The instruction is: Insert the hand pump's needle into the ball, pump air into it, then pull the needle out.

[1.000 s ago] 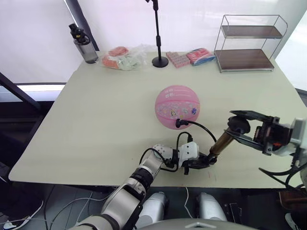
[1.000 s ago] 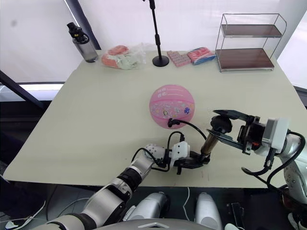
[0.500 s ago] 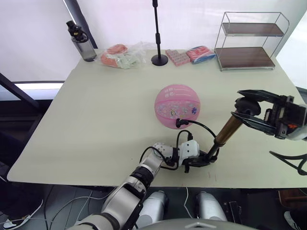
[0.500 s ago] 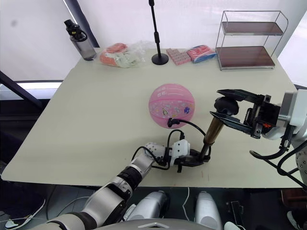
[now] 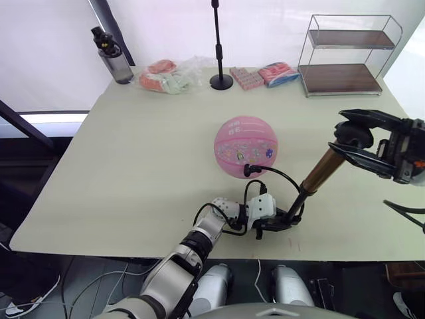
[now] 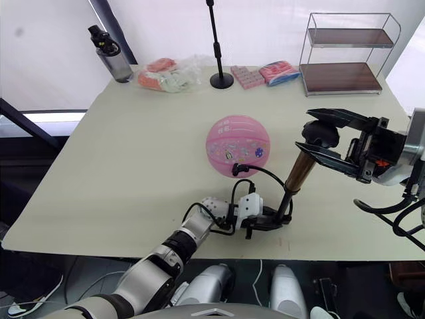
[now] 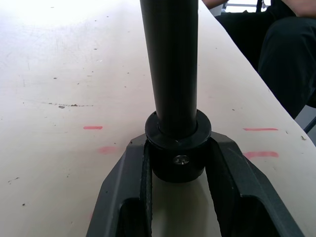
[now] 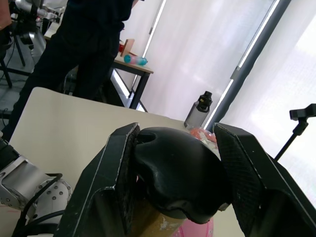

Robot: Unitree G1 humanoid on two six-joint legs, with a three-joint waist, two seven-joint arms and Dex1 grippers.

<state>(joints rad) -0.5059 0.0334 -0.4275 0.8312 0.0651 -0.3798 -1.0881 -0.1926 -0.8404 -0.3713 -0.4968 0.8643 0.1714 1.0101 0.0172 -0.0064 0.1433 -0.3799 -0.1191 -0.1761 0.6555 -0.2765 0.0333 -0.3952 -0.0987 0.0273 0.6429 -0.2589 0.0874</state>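
Bronze hand pump (image 5: 321, 171) near table (image 5: 133, 166) front edge, ball (image 5: 245, 147) beside.

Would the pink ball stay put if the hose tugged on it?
Probably not. The ball is round and sits free on the flat table, so it would likely roll. The hose curves slackly from the ball towards the pump, so it looks floppy and pulls little for now.

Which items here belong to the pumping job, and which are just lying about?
In use: hand pump, its hose and needle fitting, ball, left gripper at the pump's base, right gripper on the handle.

Lying about: water bottle, stand pole, packets, wire shelf.
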